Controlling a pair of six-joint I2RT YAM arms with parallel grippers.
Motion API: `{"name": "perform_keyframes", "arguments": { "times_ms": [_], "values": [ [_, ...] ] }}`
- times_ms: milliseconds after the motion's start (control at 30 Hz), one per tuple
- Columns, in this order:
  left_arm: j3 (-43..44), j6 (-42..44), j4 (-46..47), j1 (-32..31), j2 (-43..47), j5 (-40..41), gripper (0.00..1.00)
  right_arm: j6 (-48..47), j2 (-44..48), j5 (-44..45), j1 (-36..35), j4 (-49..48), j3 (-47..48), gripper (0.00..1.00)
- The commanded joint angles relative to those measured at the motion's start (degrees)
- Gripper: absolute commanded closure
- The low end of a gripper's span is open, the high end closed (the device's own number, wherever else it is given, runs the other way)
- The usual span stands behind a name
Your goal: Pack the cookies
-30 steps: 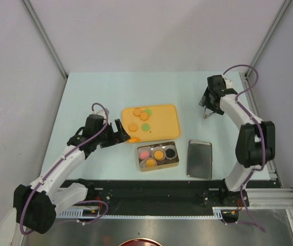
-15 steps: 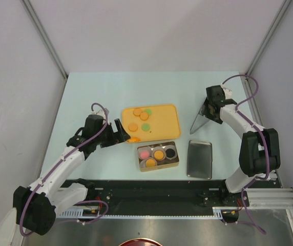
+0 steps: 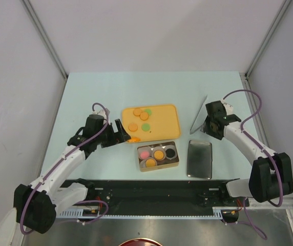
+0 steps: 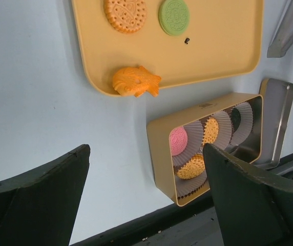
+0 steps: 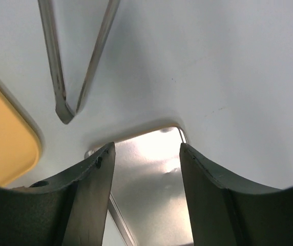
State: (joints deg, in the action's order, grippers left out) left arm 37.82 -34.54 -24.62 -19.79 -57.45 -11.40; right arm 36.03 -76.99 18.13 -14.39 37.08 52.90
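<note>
Several round orange and green cookies (image 3: 140,116) lie on the orange tray (image 3: 164,123), with a fish-shaped orange one (image 4: 135,82) at its near left corner. The gold tin (image 3: 142,166) holds a pink cookie (image 4: 179,141), two orange ones and a black one in white paper cups. My left gripper (image 3: 123,132) is open and empty, just left of the fish-shaped cookie. My right gripper (image 3: 208,131) is open and empty over the far edge of the metal lid (image 3: 200,160). The lid also shows in the right wrist view (image 5: 151,174).
Metal tongs (image 3: 199,114) lie on the table between the tray and my right arm, and show in the right wrist view (image 5: 59,77). The lid lies flat to the right of the tin. The black rail runs along the near table edge.
My right gripper has let go of the tongs, which now lie on the table, and has moved from the far right toward the lid. The left arm has not moved.
</note>
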Motion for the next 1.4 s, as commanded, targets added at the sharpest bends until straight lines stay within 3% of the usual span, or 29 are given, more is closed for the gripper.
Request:
{"name": "perform_keyframes", "arguments": {
  "times_ms": [0, 233, 500, 700, 933, 1033, 1367],
  "values": [
    [-0.21, -0.61, 1.68, 0.10, 0.93, -1.44, 0.04, 0.97, 1.06, -0.11, -1.51, 4.13, -2.01, 0.42],
    [-0.21, -0.70, 1.42, 0.02, 1.64, -1.08, 0.04, 1.15, 1.05, -0.72, -1.35, 2.31, -10.61, 0.43],
    [-0.29, -0.79, 1.42, 0.02, 1.64, -0.73, 0.04, 1.23, -2.72, -4.06, 0.77, -2.09, -13.18, 0.44],
    [-0.56, -0.79, 1.51, -0.07, 1.55, -0.73, 0.04, 1.23, -5.27, -11.61, 2.52, -7.54, -17.47, 0.58],
    [-0.21, -0.70, 0.98, -0.07, 1.11, -0.03, 0.04, 2.64, -2.38, -12.16, 2.62, -8.69, -19.33, 0.88],
    [-0.03, -0.61, 0.63, -0.07, 0.94, 0.59, 0.04, 3.52, 1.30, -11.27, 2.70, -7.20, -18.72, 0.95],
    [1.90, -0.87, -0.51, -0.07, -0.12, 2.52, 0.04, 1.41, 12.73, -7.06, 2.35, 4.83, -8.54, 1.00]
  ]
}}
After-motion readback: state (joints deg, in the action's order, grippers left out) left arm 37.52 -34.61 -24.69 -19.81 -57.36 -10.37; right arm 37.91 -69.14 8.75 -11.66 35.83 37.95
